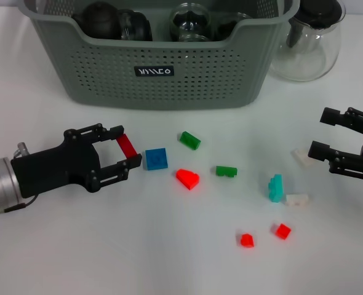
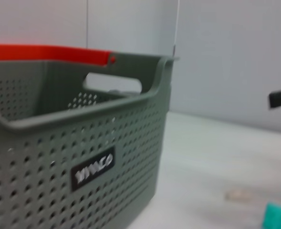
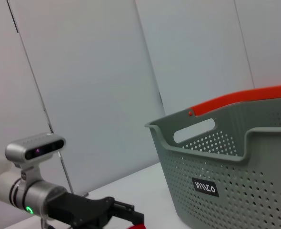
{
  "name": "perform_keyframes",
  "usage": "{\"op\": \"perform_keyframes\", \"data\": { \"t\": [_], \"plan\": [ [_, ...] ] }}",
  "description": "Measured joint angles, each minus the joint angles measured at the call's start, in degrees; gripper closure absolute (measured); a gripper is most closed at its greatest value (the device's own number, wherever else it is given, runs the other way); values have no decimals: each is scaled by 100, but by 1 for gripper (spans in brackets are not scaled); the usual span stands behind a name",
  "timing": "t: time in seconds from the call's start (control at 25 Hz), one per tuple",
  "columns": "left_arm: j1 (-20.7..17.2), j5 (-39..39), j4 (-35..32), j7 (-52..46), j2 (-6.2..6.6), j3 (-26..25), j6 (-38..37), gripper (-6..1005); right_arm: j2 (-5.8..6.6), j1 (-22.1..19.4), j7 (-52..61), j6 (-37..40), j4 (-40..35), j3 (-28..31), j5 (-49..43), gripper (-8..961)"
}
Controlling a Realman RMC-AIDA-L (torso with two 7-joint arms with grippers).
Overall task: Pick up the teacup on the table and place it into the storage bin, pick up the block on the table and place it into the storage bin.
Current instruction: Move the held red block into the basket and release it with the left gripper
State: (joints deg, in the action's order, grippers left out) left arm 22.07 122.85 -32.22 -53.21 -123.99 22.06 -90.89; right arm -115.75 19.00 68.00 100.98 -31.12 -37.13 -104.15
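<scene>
Left gripper [image 1: 130,153]: low, in front of the grey-green perforated plastic storage bin [image 1: 163,74], fingers closed on a red block [image 1: 127,145]. Right gripper [image 1: 320,134]: off the bin's right front corner, fingers parted.

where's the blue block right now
In the head view the blue block lies on the table left of centre, in front of the storage bin, just beyond the left gripper, which holds a red block.

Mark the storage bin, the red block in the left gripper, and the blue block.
storage bin [image 1: 157,70], head view, front wall at the label.
red block [image 1: 127,145], head view, its middle.
blue block [image 1: 156,158], head view, top face.
</scene>
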Motion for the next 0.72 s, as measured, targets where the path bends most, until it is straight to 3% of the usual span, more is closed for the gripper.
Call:
{"op": "perform_keyframes", "data": {
  "t": [0.2,0.4,0.56,0.72],
  "plan": [
    [122,-294,-126,-398,66,-36,-855,355,0,15,-2,-4,0,8,0,86],
    [481,-1351,-253,-936,114,-90,-1555,355,0,31,-2,-7,0,0,0,86],
    [1013,-2007,-819,-1936,122,-83,-1428,355,-1,49,3,-8,0,-20,0,85],
    [1640,-2052,-1691,-3325,220,225,-503,354,0,60,7,-8,0,-24,0,85]
  ]
}}
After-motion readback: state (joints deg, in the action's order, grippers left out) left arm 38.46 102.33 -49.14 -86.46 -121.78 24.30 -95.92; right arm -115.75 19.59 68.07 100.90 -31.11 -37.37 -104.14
